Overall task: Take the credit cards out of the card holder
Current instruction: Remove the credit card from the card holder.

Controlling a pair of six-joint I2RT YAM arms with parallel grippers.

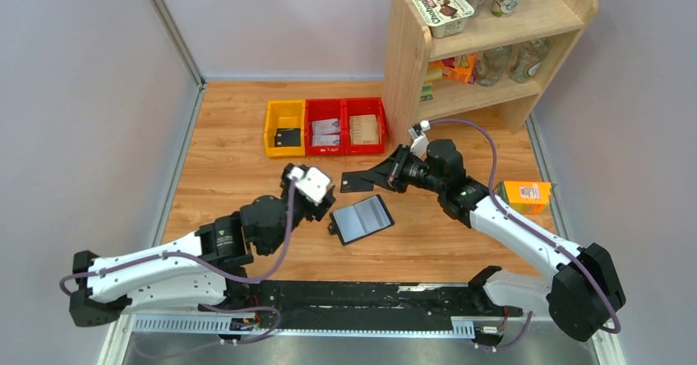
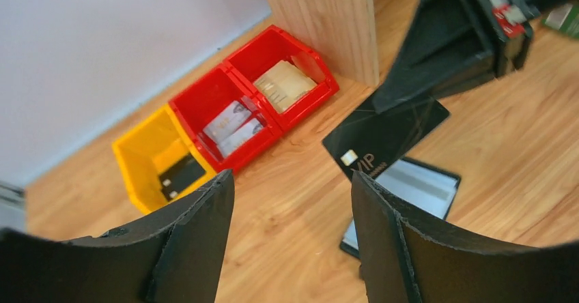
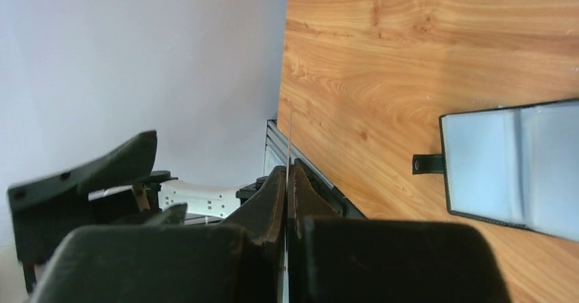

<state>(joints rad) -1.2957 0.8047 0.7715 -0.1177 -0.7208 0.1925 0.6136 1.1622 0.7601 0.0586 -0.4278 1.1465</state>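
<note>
The card holder (image 1: pixel 362 219) lies open on the table, grey-blue lining up, strap tab at its left; it also shows as the card holder (image 2: pixel 418 188) and the card holder (image 3: pixel 513 162). My right gripper (image 1: pixel 388 176) is shut on a black credit card (image 1: pixel 360 181), held well above the wood behind the holder. That credit card (image 2: pixel 382 134) bears a chip and "VIP"; edge-on it is a thin line (image 3: pixel 289 139) between my right gripper (image 3: pixel 288 180) jaws. My left gripper (image 1: pixel 322 192) stands open and empty left of the holder, as the left gripper (image 2: pixel 290 204) shows.
A yellow bin (image 1: pixel 271 127) at the back holds a black card (image 2: pixel 181 175). Two red bins (image 1: pixel 345 125) beside it hold whitish and tan cards. A wooden shelf (image 1: pixel 407 61) stands at the back right, and an orange carton (image 1: pixel 526 196) sits at the right.
</note>
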